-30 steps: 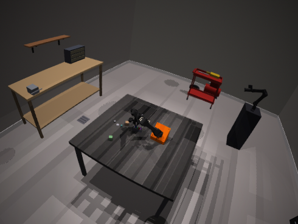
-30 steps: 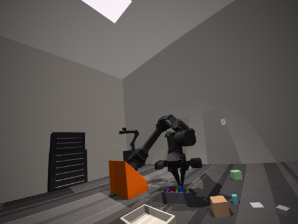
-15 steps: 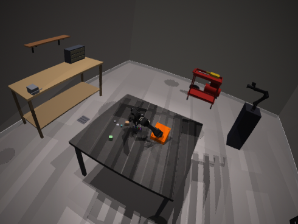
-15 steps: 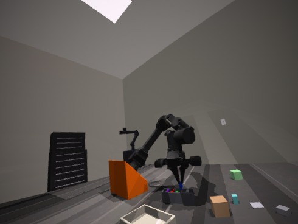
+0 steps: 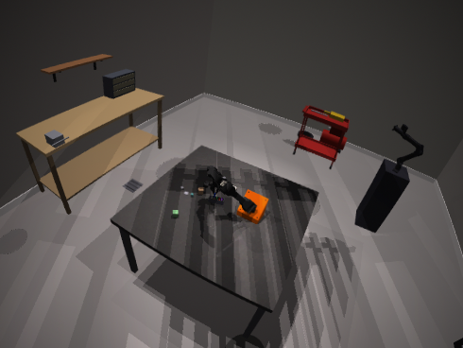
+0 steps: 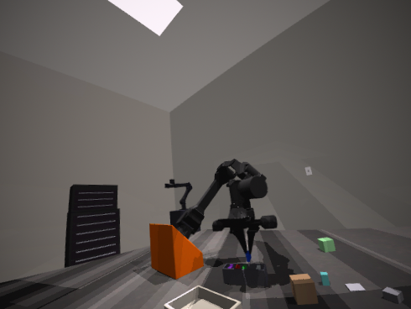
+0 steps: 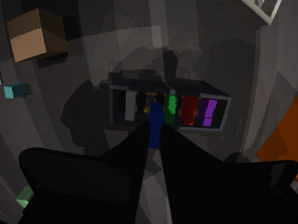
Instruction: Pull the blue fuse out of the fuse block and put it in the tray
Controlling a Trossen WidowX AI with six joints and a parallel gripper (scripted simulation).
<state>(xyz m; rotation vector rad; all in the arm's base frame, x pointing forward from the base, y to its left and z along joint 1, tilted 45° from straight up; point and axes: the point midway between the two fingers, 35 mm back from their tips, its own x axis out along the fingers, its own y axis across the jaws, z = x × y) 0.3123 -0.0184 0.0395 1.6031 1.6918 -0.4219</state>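
Observation:
My gripper (image 6: 248, 253) (image 7: 154, 128) is shut on the blue fuse (image 6: 248, 257) (image 7: 156, 117), which hangs upright just above the fuse block (image 6: 239, 277) (image 7: 200, 129), with a small gap under it in the exterior view. In the block stand a grey fuse (image 7: 130, 106), a green fuse (image 7: 172, 104), a red fuse (image 7: 189, 111) and a purple fuse (image 7: 209, 112). The tray (image 6: 220, 297) (image 7: 270, 21) lies nearer the exterior camera, at the top right of the wrist view. The fuse's upper end is partly hidden by the fingers.
An orange wedge (image 5: 258, 200) (image 6: 163, 251) (image 7: 284, 145) stands beside the arm's base. A brown box (image 6: 304, 290) (image 7: 29, 44), a teal block (image 6: 325, 279) (image 7: 16, 90), a green cube (image 5: 175, 214) (image 6: 326, 244), a white flat piece (image 6: 355, 287) and a grey block (image 6: 392, 295) lie on the other side.

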